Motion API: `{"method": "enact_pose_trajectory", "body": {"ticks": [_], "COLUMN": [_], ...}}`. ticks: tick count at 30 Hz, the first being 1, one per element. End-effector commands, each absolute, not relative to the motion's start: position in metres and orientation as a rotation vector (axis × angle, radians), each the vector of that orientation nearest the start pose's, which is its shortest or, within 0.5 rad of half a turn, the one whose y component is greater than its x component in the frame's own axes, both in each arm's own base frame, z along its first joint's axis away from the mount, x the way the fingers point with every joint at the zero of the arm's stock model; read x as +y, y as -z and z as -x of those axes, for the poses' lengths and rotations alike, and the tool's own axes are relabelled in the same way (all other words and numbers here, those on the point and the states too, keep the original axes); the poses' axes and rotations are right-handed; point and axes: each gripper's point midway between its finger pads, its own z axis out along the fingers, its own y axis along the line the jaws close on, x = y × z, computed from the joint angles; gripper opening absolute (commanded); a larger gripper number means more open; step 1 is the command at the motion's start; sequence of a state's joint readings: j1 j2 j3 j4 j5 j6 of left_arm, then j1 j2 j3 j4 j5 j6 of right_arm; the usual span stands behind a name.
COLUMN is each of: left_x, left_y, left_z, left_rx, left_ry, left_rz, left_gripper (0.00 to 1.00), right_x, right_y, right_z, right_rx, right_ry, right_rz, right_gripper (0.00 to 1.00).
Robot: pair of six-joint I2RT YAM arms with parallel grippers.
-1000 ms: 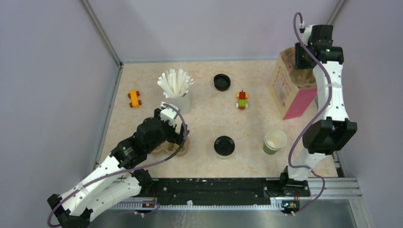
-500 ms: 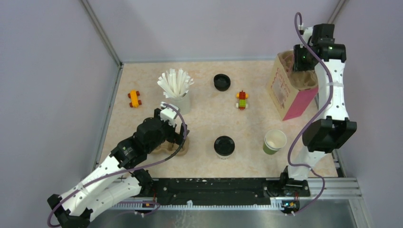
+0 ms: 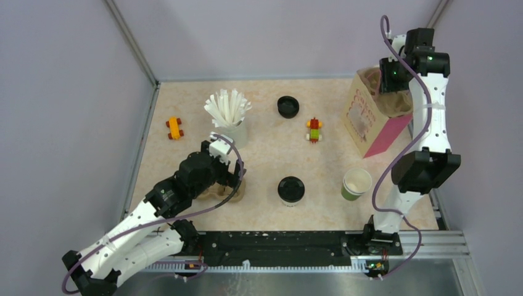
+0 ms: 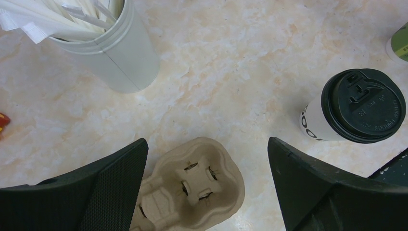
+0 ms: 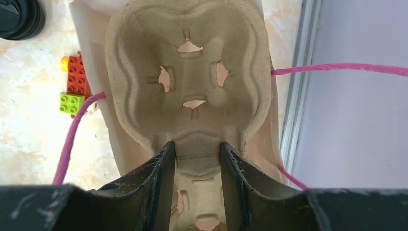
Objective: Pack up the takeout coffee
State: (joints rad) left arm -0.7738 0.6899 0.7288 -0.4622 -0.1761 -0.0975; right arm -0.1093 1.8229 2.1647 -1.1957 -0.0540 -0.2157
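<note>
Your small white paper takeout coffee with the round black plastic lid (image 3: 290, 189) stands upright, long axis vertical, nearer you than the tall white cup of white straws (image 3: 233, 123) and off to its right.

The next move turns on one relation. In the left wrist view the coffee (image 4: 363, 106) sits outside the open fingers, past the right-hand one, and clear of it. You would have to shift sideways towards it before closing.

The left gripper (image 4: 207, 144) is much the nearer of the two. Its fingers are spread wide and hold nothing. They hover over a moulded brown pulp cup carrier (image 4: 192, 185) lying just on the near side of the straw cup.

The right gripper (image 5: 197, 149) is far across the table from the straw cup, at the mouth of the pink-sided paper bag (image 3: 370, 120). Its fingers are pinched on the narrow waist of a second pulp carrier (image 5: 190, 77), so judge that arm busy.
</note>
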Motion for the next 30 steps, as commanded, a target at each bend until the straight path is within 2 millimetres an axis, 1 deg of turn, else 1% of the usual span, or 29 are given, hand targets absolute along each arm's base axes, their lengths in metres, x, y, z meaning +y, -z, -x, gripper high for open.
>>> {"method": "enact_pose_trajectory", "body": {"ticks": [1, 4, 6, 9, 11, 15, 18, 20, 23, 27, 29, 30], "left_x": [-0.173, -0.174, -0.174, -0.173, -0.172, -0.17, -0.169, -0.169, -0.169, -0.17, -0.171, -0.171], "left_y": [-0.22, -0.218, -0.216, -0.216, -0.217, -0.217, -0.217, -0.217, -0.216, -0.215, -0.216, -0.216], "left_z": [-0.217, -0.218, -0.219, -0.22, -0.22, -0.22, -0.221, -0.221, -0.221, -0.221, -0.22, -0.22], "left_rx": [1.886, 1.898, 1.905, 1.905, 1.903, 1.903, 1.901, 1.902, 1.903, 1.908, 1.907, 1.907], "left_ry": [0.391, 0.386, 0.377, 0.372, 0.367, 0.36, 0.356, 0.355, 0.355, 0.358, 0.363, 0.366], "left_rz": [-0.546, -0.555, -0.556, -0.553, -0.547, -0.539, -0.535, -0.534, -0.536, -0.541, -0.544, -0.545], "left_gripper": [0.99, 0.99, 0.99, 0.99, 0.99, 0.99, 0.99, 0.99, 0.99, 0.99, 0.99, 0.99], "right_x": [-0.054, -0.062, -0.066, -0.052, -0.046, -0.042, -0.043, -0.044, -0.043, -0.048, -0.044, -0.039], "right_y": [-0.3, -0.287, -0.28, -0.27, -0.266, -0.263, -0.26, -0.264, -0.277, -0.312, -0.328, -0.331], "right_z": [-0.421, -0.422, -0.426, -0.432, -0.435, -0.445, -0.443, -0.438, -0.431, -0.425, -0.425, -0.425], "right_rx": [2.421, 2.441, 2.449, 2.452, 2.445, 2.418, 2.433, 2.432, 2.408, 2.33, 2.268, 2.253], "right_ry": [0.156, 0.208, 0.234, 0.136, 0.121, 0.101, 0.101, 0.111, 0.113, 0.159, 0.136, 0.111], "right_rz": [0.206, 0.241, 0.237, 0.289, 0.328, 0.335, 0.32, 0.304, 0.286, 0.207, 0.199, 0.21], "right_gripper": [0.37, 0.37, 0.36, 0.36, 0.36, 0.36, 0.36, 0.36, 0.36, 0.37, 0.37, 0.37]}}
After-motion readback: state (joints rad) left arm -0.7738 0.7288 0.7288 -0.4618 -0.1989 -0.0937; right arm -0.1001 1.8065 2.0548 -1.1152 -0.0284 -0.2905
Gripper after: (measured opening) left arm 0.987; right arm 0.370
